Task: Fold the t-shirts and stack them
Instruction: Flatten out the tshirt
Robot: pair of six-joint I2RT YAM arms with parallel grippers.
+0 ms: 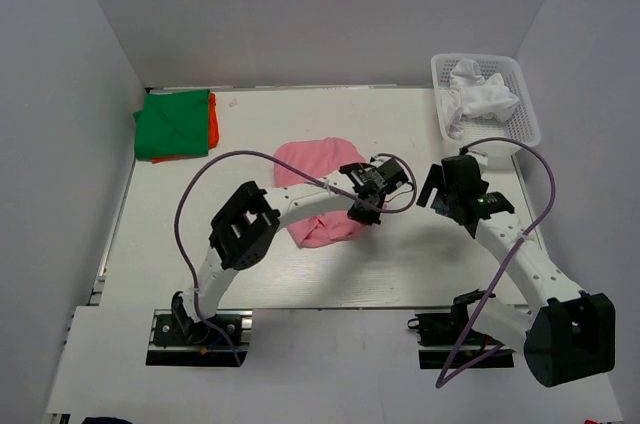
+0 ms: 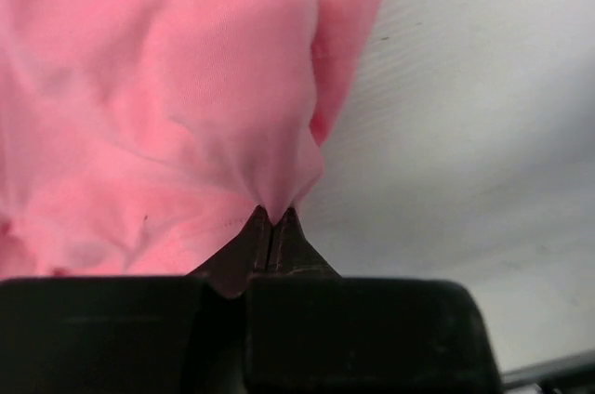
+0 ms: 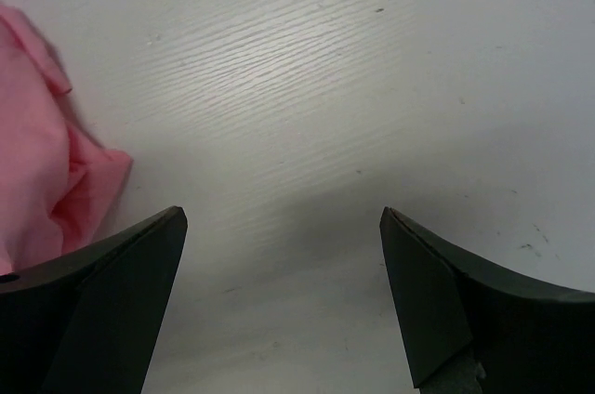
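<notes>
A pink t-shirt [image 1: 310, 174] lies crumpled in the middle of the table. My left gripper [image 1: 385, 184] is shut on a pinch of its fabric at the right edge, and in the left wrist view the pink cloth [image 2: 167, 97] hangs from my closed fingertips [image 2: 272, 216]. My right gripper [image 1: 432, 187] is open and empty just right of the shirt, above bare table; in the right wrist view [image 3: 284, 217] only the shirt's edge [image 3: 46, 180] shows at the left. A folded green shirt [image 1: 172, 124] lies on an orange one [image 1: 212, 119] at the back left.
A white basket [image 1: 525, 114] at the back right holds a crumpled white shirt [image 1: 480, 96]. White walls close in the table on the left, back and right. A purple cable loops over each arm.
</notes>
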